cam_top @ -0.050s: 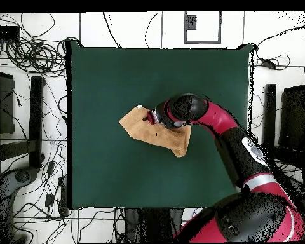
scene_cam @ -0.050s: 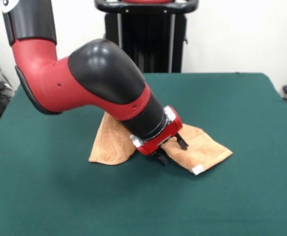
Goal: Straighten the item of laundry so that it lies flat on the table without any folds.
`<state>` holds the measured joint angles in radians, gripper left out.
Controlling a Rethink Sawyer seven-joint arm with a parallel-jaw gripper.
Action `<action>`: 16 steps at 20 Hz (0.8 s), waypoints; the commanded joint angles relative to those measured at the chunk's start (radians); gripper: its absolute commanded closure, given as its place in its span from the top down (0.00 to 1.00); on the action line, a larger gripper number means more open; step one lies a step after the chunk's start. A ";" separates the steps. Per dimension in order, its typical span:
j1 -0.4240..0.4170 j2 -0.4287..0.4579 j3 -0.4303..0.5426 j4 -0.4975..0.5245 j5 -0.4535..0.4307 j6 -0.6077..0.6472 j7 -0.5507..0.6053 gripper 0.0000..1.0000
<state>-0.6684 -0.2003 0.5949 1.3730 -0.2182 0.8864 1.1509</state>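
Towel (scene_cam @ -0.050s: 202, 147): orange-tan terry, folded over on itself, lying near the middle of the counter (scene_cam @ -0.050s: 242, 98).
Counter: flat, covered in dark green felt-like cloth.
Gripper (scene_cam @ -0.050s: 170, 147): low over the towel's middle, dark fingers pointing down at the cloth; how far apart they are, or whether they grip it, I cannot tell.
Both views: a small white tag (scene_cam @ -0.050s: 198, 169) at one corner of the towel.
Overhead view only: the towel (cam_top @ -0.050s: 145, 130) as a long slanted strip, the arm (cam_top @ -0.050s: 218, 121) crossing one end.

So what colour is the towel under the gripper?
Orange-tan towel, clearest in the front view.
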 commanded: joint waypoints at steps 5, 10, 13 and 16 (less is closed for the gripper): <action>0.014 0.008 0.099 0.055 -0.039 -0.046 -0.095 1.00; 0.003 -0.018 0.105 0.089 -0.029 -0.060 -0.053 1.00; -0.007 -0.021 0.111 0.098 -0.035 -0.118 -0.031 1.00; -0.015 -0.034 0.112 0.119 -0.048 -0.171 -0.014 0.00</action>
<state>-0.6811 -0.2052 0.6399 1.3931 -0.2189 0.8470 1.1509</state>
